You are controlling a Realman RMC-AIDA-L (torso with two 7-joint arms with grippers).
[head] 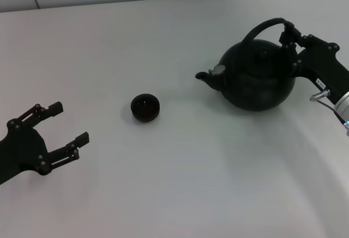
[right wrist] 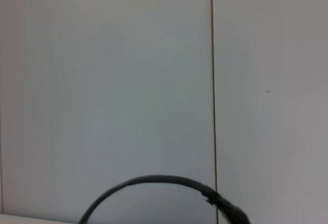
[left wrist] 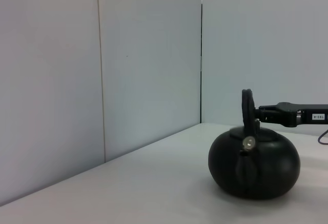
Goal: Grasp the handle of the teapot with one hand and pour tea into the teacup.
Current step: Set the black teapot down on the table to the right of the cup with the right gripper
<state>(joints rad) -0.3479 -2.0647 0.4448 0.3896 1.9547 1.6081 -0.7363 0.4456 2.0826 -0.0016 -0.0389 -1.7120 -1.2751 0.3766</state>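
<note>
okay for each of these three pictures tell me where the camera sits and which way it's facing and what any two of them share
Head view: high on the robot, looking forward and down at the table; the teacup sits mid-table, the open left gripper hovers near-left, the right gripper is at the handle of the teapot.
Left wrist view: low, level with the tabletop, facing the teapot spout-on and the wall; none of its own arm shows.
Right wrist view: facing the wall, above the handle.
Shared: all three show the handle.
</note>
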